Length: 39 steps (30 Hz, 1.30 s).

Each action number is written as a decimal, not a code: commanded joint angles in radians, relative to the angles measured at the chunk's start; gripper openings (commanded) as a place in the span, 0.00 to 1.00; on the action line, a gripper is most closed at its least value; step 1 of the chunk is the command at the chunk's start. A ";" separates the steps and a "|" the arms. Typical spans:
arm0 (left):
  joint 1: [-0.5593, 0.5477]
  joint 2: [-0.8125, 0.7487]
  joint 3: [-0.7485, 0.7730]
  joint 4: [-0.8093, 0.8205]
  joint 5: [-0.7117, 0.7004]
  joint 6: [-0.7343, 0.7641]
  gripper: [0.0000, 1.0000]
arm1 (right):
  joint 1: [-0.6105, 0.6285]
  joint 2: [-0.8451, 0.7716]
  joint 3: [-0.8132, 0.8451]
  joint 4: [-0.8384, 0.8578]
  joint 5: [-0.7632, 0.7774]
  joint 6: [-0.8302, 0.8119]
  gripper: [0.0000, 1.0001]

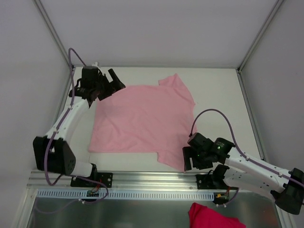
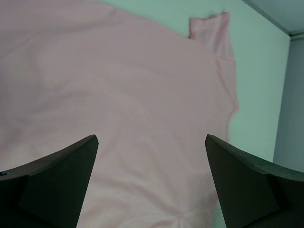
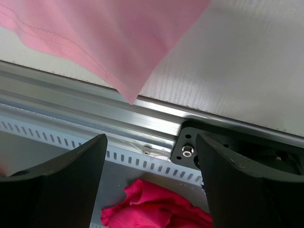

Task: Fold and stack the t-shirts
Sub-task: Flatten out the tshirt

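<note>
Progress on the task looks early, judged from how the cloth lies; at the far left corner of the table (image 1: 218, 95) the left gripper (image 1: 113, 85) hovers at the edge of the t-shirt (image 1: 142, 118), its jaws spread wide with nothing between them, and its wrist view looks down on smooth pink fabric running away to the far sleeve (image 2: 211, 33); the t-shirt itself lies opened out flat across the middle of the table, one layer-pair with no fold turned over, only soft ripples in the body, one sleeve pointing to the far right and the other sleeve (image 1: 173, 159) reaching toward the near edge; just beside that near sleeve the right gripper (image 1: 194, 161) sits low, its jaws standing apart and pinching nothing, and its wrist view shows a pink corner (image 3: 128, 92) lying over the edge by the aluminium rail (image 3: 71, 102), free of both fingers; beyond the rail, at the near right, a crumpled crimson cloth (image 1: 214, 217) lies in a heap, and whether it is another shirt I cannot tell; so spreading seems done, while every fold is left, and no stack exists yet.
</note>
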 commanded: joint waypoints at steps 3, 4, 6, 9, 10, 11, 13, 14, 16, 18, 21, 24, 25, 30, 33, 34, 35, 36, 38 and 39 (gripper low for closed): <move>-0.060 -0.277 -0.282 -0.004 -0.033 -0.046 0.99 | 0.019 0.032 -0.025 0.149 -0.046 0.046 0.79; -0.066 -0.338 -0.320 -0.018 -0.039 -0.056 0.99 | 0.022 0.041 -0.025 0.159 -0.049 0.046 0.79; -0.080 -0.392 -0.423 -0.035 -0.053 -0.077 0.99 | 0.030 0.071 -0.019 0.185 -0.053 0.041 0.79; -0.085 -0.464 -0.520 -0.081 -0.068 -0.108 0.99 | 0.036 0.108 -0.005 0.203 -0.050 0.032 0.79; -0.088 -0.484 -0.535 -0.110 -0.071 -0.116 0.99 | 0.037 0.119 0.000 0.205 -0.050 0.029 0.78; -0.094 -0.493 -0.567 -0.125 -0.082 -0.123 0.99 | 0.039 0.127 0.004 0.208 -0.050 0.026 0.78; -0.111 -0.518 -0.597 -0.140 -0.116 -0.137 0.99 | 0.039 0.148 0.020 0.206 -0.050 0.014 0.78; -0.114 -0.521 -0.618 -0.150 -0.123 -0.140 0.99 | 0.040 0.154 0.026 0.205 -0.046 0.012 0.78; -0.123 -0.510 -0.632 -0.153 -0.134 -0.143 0.99 | 0.041 0.156 0.035 0.203 -0.043 0.010 0.78; -0.131 -0.504 -0.646 -0.153 -0.134 -0.145 0.99 | 0.042 0.155 0.038 0.200 -0.036 0.010 0.77; -0.152 -0.504 -0.658 -0.159 -0.142 -0.156 0.99 | 0.042 0.158 0.046 0.186 -0.027 0.006 0.77; -0.175 -0.502 -0.660 -0.197 -0.169 -0.177 0.99 | 0.042 0.162 0.051 0.177 -0.021 0.001 0.76; -0.190 -0.504 -0.655 -0.216 -0.200 -0.185 0.99 | 0.042 0.162 0.052 0.174 -0.019 0.001 0.76; -0.232 -0.507 -0.632 -0.374 -0.398 -0.280 0.99 | 0.042 0.162 0.051 0.170 -0.015 0.001 0.76; -0.236 -0.509 -0.623 -0.413 -0.479 -0.301 0.99 | 0.041 0.161 0.038 0.179 -0.021 0.009 0.75; -0.236 -0.501 -0.609 -0.447 -0.505 -0.309 0.99 | 0.042 0.158 0.035 0.179 -0.024 0.012 0.75; -0.236 -0.493 -0.600 -0.467 -0.531 -0.314 0.99 | 0.042 0.155 0.032 0.182 -0.024 0.014 0.75; -0.236 -0.489 -0.592 -0.484 -0.581 -0.323 0.99 | 0.042 0.148 0.029 0.182 -0.026 0.017 0.75; -0.236 -0.493 -0.582 -0.518 -0.616 -0.329 0.99 | 0.042 0.133 0.021 0.182 -0.023 0.023 0.75; -0.236 -0.498 -0.579 -0.527 -0.643 -0.333 0.99 | 0.042 0.130 0.018 0.182 -0.023 0.024 0.75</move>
